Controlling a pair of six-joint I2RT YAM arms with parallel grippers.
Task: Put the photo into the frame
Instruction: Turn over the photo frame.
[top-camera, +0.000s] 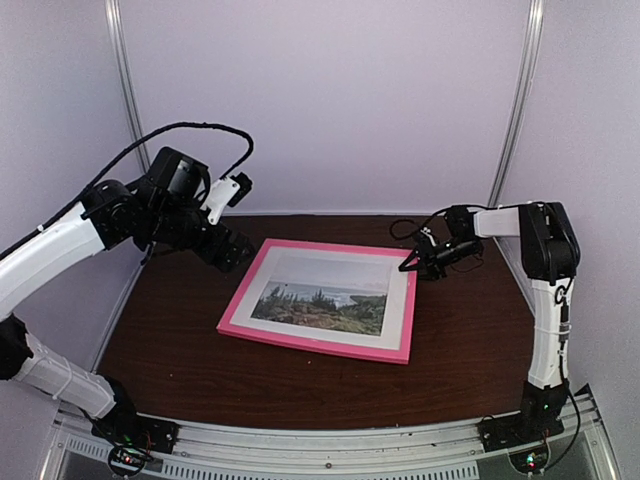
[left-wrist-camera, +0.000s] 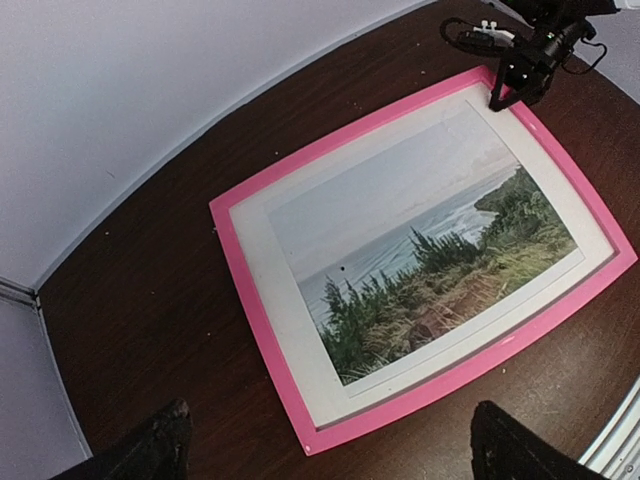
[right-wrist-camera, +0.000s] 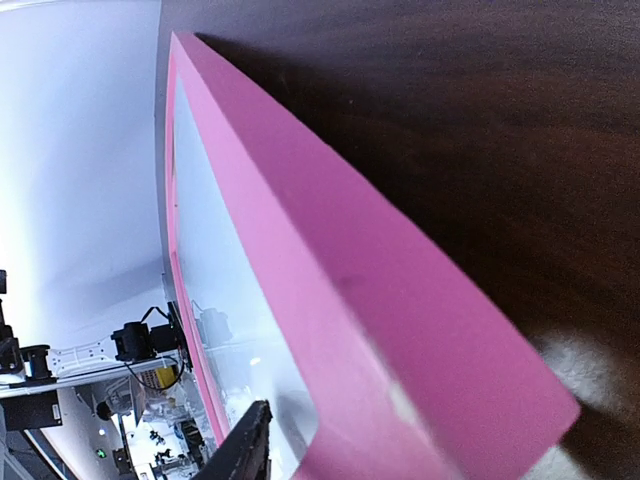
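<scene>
Pale lilac walls (top-camera: 330, 100) close in a dark brown wooden tabletop (top-camera: 170, 340). The frame (top-camera: 310, 346) lies flat mid-tabletop, pink rails up, with the photo (top-camera: 320, 300) inside it, bordered by a white mat (top-camera: 396, 305). The left pincer (left-wrist-camera: 328, 425) hangs spread wide by the frame's far left corner. The right pincer (top-camera: 410, 265) is at the far right corner; it stands partly open.

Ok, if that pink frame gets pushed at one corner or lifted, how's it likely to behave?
The frame looks rigid, with thick pink rails, so it probably won't flex. Lying flat on the smooth table, it would likely slide, and pivot if pushed at one corner. Its front reflects like glazing, so possibly fragile and slippery.
</scene>
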